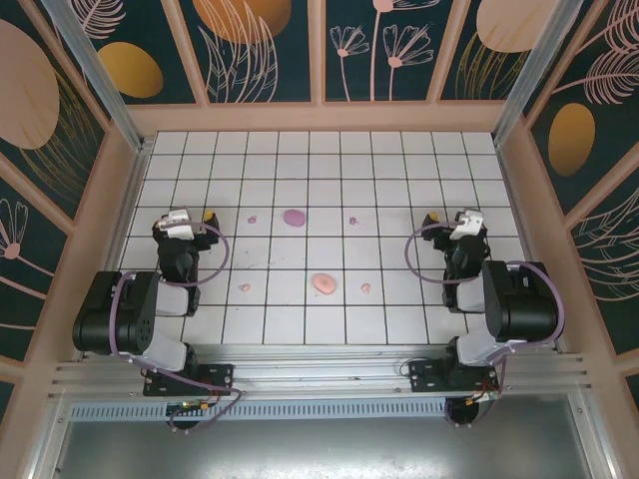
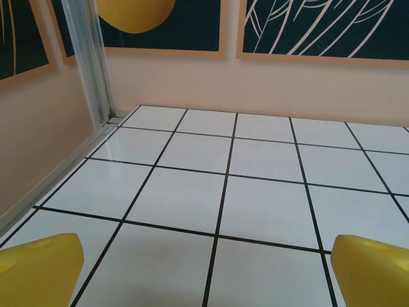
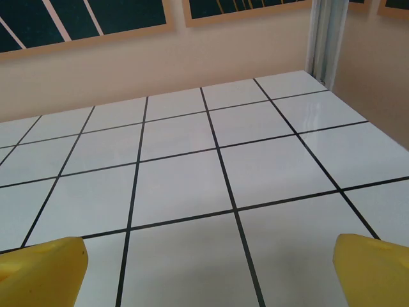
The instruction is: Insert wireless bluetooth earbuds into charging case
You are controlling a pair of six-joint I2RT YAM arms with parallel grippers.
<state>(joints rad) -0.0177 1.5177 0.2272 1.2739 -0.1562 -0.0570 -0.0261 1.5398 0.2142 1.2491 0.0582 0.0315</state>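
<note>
Top external: purple earbuds are seen at 9 and 3 o'clock of the purple case; pink earbuds at 9 and 3 o'clock of the pink case. Left wrist: the left gripper is spread wide, nothing held. Right wrist: the right gripper is spread wide, empty.
</note>
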